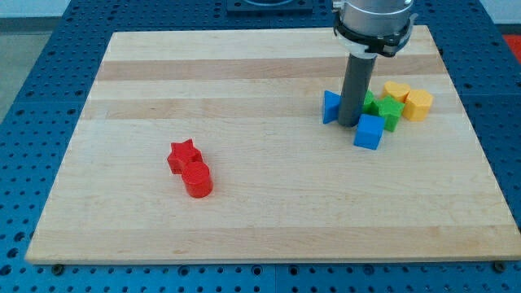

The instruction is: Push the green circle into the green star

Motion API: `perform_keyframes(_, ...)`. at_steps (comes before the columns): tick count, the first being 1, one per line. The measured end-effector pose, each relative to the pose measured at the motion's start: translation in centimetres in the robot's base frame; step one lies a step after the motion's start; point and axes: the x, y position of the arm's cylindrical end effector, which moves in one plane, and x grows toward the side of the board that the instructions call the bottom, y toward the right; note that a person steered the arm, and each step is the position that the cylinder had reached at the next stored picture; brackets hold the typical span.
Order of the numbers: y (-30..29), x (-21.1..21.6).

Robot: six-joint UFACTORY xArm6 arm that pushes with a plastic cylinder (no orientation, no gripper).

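My tip [348, 124], the lower end of a straight dark rod, stood on the pale wooden tabletop [269, 203] in the cluster of blocks toward the view's upper right. It sat just to the right of a blue triangular block [330, 107] and just above and to the left of a blue cube [369, 132], close to both. The rod hid most of the green circle [369, 102], of which only a sliver showed at the rod's right edge (whether the tip touched it could not be told). The green star [390, 113] lay immediately right of that sliver, the two apparently touching or nearly so. Beyond the star sat a yellow block [396, 89] of unclear shape and, to its right, a yellow hexagonal block [419, 105]. Well apart, toward the view's lower left, a red star [183, 155] and a red cylinder [197, 179] rested against each other. The arm carried no fingers, so none were open or closed.
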Motion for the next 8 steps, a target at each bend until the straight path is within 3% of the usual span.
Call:
perform_keyframes(2, 4.1, 0.8)
perform_keyframes(4, 3.9, 2.6)
perform_keyframes(6, -3.6, 5.6)
perform_keyframes(7, -6.7, 4.1)
perform_keyframes(8, -8.2, -0.2)
